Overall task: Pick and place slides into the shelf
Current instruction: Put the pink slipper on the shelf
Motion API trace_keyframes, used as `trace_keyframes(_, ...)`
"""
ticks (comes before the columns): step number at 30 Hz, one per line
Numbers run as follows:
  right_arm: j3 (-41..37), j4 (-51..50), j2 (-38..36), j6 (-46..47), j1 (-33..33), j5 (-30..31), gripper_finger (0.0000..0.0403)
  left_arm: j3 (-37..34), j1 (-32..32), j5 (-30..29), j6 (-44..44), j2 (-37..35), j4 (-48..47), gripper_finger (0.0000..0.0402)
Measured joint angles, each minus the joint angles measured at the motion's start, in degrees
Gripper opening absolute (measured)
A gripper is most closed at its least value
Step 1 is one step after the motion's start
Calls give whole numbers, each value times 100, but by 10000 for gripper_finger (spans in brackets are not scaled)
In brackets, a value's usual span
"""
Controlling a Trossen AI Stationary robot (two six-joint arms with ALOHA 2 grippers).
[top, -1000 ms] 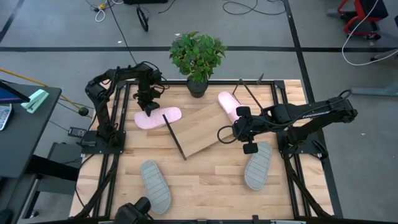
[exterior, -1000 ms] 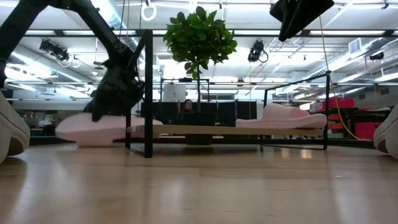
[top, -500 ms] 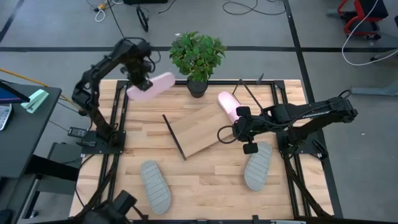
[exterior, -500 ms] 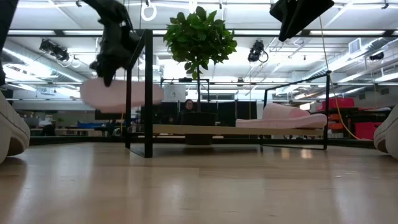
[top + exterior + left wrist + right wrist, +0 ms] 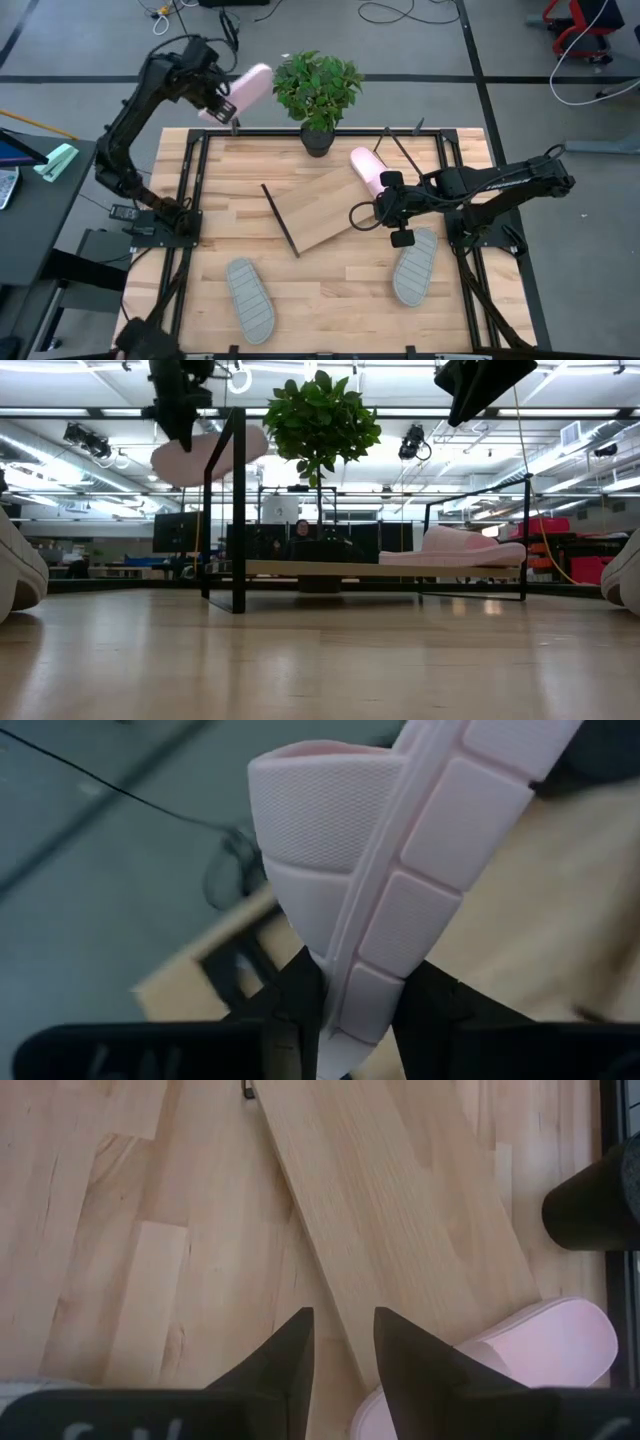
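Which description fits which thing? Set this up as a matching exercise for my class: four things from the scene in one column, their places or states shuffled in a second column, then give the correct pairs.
Things
1. pink slide in the left gripper
2. second pink slide
3. grey slides
4. potted plant

Places or states
A. standing at the table's far edge, behind the shelf
B. lying on the shelf's far right end
C. held up in the air beyond the table's far left corner
D. lying on the tabletop, one on each side of the front half

Pairs: 1-C, 2-B, 3-D, 4-A
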Motion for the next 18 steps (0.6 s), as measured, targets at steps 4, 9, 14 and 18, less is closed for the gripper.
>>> trace_keyframes(4,0,0,0,51,0,0,113,0,-87,-804,-2,-284,453,95)
trace_keyframes(9,0,0,0,92,0,3,113,0,-255,-1250,271,-658,1200,95)
trace_keyframes(14,0,33,0,144,2,1066,110,2,-727,-1230,616,-1040,1890,95)
trace_keyframes(18,-2,63,-2,-11,-2,1929,100,2,-1160,-1266,919,-1293,2134,95)
